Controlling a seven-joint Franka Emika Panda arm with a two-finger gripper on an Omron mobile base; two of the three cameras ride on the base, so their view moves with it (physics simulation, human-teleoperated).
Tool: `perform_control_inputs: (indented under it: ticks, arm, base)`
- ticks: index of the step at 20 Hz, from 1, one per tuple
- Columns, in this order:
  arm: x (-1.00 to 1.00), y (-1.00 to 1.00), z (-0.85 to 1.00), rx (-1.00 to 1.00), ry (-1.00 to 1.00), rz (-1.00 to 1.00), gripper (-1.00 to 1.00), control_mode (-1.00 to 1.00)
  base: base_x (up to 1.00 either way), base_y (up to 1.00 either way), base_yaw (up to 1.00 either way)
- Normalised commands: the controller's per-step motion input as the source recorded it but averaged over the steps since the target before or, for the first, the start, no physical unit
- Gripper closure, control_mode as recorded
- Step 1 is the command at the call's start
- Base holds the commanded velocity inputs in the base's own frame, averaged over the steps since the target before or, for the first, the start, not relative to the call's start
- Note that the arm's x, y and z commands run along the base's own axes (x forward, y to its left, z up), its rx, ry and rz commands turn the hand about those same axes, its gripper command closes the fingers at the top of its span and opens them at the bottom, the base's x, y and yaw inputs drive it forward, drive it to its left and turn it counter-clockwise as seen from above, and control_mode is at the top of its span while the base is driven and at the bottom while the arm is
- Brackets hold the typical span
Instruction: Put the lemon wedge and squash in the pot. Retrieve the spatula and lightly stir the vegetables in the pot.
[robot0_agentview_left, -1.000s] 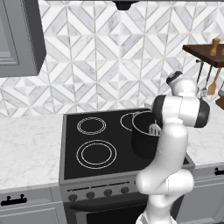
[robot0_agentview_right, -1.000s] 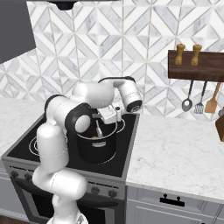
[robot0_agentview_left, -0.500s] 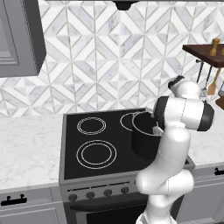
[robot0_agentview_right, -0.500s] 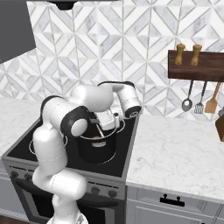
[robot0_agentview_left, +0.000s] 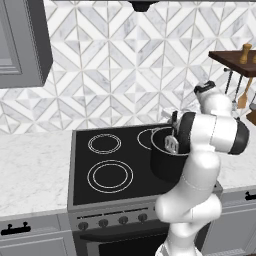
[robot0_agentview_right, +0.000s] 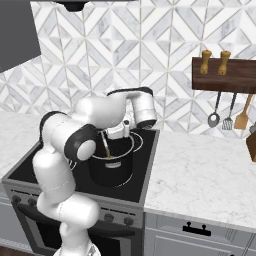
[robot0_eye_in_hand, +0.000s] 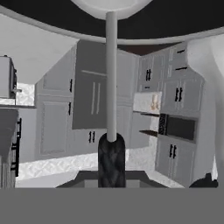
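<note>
The black pot (robot0_agentview_left: 161, 167) stands on the stove's right front burner, partly behind my arm. My gripper (robot0_agentview_left: 174, 121) hangs over its rim, shut on the spatula (robot0_agentview_left: 172, 144), whose slotted silver blade dips at the pot's mouth. From the right, the gripper (robot0_agentview_right: 117, 132) sits above the pot (robot0_agentview_right: 112, 172) and the spatula (robot0_agentview_right: 106, 145) slants down into it. The hand view looks along the spatula (robot0_eye_in_hand: 111, 87): black handle near the fingers, grey shaft running away to the blade. A bit of yellow food shows inside the pot, by the spatula's tip.
The black cooktop (robot0_agentview_left: 107, 175) has two free burners left of the pot. White marble counter (robot0_agentview_right: 200, 175) lies on both sides of the stove. On the right wall, a wooden shelf (robot0_agentview_right: 225, 75) holds two shakers, with utensils (robot0_agentview_right: 231, 117) hanging below it.
My elbow has swung outward and lower while the hand turned over the pot. The spatula has shifted slightly at the pot's mouth and stays gripped.
</note>
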Motion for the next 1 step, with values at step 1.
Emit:
perform_control_inputs:
  ticks: [1]
  arm:
    - [-0.22,0.03,-0.04,0.12,0.0,0.0,1.0,-1.0]
  base:
    - [0.0,0.0,0.0]
